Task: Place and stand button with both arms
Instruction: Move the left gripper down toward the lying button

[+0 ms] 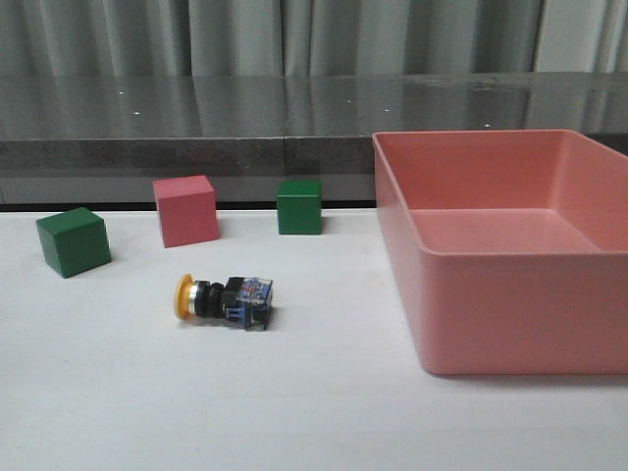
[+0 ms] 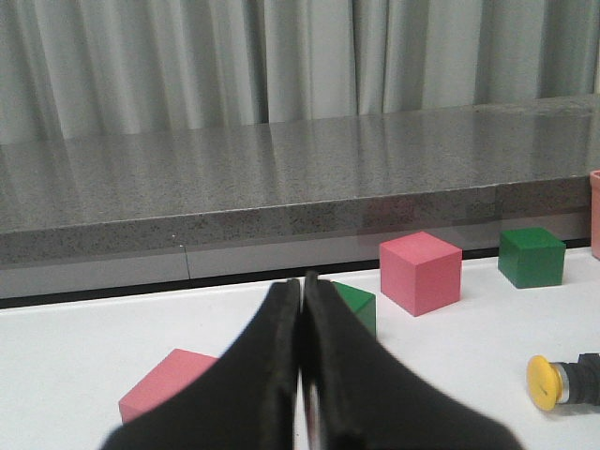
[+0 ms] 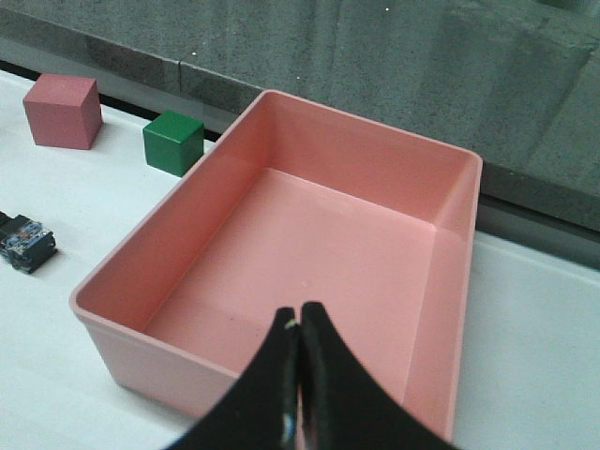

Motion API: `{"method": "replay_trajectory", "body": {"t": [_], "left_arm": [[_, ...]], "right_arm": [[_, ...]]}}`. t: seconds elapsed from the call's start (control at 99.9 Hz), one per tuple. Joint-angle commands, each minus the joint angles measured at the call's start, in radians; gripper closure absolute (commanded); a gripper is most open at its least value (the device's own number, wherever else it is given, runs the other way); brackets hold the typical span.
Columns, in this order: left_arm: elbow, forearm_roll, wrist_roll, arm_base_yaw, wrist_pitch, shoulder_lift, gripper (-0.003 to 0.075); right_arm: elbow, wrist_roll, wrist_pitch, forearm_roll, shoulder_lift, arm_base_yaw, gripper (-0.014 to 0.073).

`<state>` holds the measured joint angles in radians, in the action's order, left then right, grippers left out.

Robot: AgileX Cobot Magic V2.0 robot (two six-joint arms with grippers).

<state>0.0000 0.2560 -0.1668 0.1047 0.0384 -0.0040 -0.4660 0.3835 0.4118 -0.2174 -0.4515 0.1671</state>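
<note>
1. Nearest, front view: bare white table fills the lower part of the frame. Neither arm shows in this view.
2. The button lies on its side, left of centre in the front view. Yellow cap faces frame left, blue base faces frame right, black body between. It is not standing.
3. Left gripper, in its own wrist view: jaws pressed together, nothing between them, at the bottom centre of the frame. The button appears at the lower right edge of that frame, cap toward the gripper, well apart from the closed tips and cut off by the edge.
4. Right gripper, in its own wrist view: jaws also closed and empty, at the bottom centre of the frame, over the near wall of the pink bin. Only the button's blue base end shows at the left edge of that frame, on the table outside the bin, well apart from the tips.
5. Pink bin in the front view takes up the right half of the frame, to the right of the button and apart from it.
6. Farther back, front view, three cubes in a loose row: green cube at the left, pink cube next, second green cube near centre. All are beyond the button, none touching it.
7. A further pink block shows in the left wrist view, lower left, beside the gripper.
8. Farthest: a grey speckled ledge, then pale curtains.
</note>
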Motion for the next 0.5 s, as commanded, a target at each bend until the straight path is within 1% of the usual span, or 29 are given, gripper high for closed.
{"method": "replay_trajectory", "body": {"t": [0.0, 0.08, 0.15, 0.2, 0.29, 0.36, 0.37, 0.38, 0.42, 0.431, 0.491], "left_arm": [[0.045, 0.000, -0.008, -0.002, -0.113, -0.029, 0.0740], [0.045, -0.006, -0.008, -0.002, -0.160, -0.029, 0.0740], [0.045, -0.040, -0.008, -0.002, -0.203, -0.029, 0.0740], [0.045, -0.097, -0.008, -0.002, -0.227, -0.029, 0.0740], [0.023, -0.267, -0.008, -0.002, -0.210, -0.029, 0.0740], [-0.036, -0.373, -0.008, -0.002, -0.097, -0.017, 0.0740], [-0.053, -0.381, -0.008, -0.002, -0.051, -0.011, 0.0740], [-0.061, -0.381, -0.008, -0.002, -0.051, -0.007, 0.0740], [-0.117, -0.381, -0.008, -0.002, 0.059, 0.023, 0.0740], [-0.127, -0.381, -0.008, -0.002, 0.059, 0.029, 0.0740], [-0.223, -0.376, -0.008, -0.002, 0.199, 0.104, 0.0740]], "right_arm": [[0.015, -0.003, -0.084, -0.009, 0.070, -0.003, 0.0654], [0.034, -0.003, -0.082, -0.004, 0.116, -0.003, 0.0654], [0.039, -0.003, -0.074, 0.003, 0.131, -0.003, 0.0654], [0.039, -0.003, -0.071, 0.009, 0.131, -0.003, 0.0654], [0.039, -0.003, -0.070, 0.010, 0.131, -0.003, 0.0654], [0.039, -0.003, -0.070, 0.011, 0.131, -0.003, 0.0654], [0.039, -0.003, -0.070, 0.011, 0.131, -0.003, 0.0654], [0.039, -0.003, -0.070, 0.011, 0.131, -0.003, 0.0654], [0.039, -0.003, -0.070, 0.013, 0.131, -0.003, 0.0654], [0.039, -0.003, -0.070, 0.014, 0.131, -0.003, 0.0654], [0.039, -0.003, -0.070, 0.020, 0.131, -0.003, 0.0654]]}}
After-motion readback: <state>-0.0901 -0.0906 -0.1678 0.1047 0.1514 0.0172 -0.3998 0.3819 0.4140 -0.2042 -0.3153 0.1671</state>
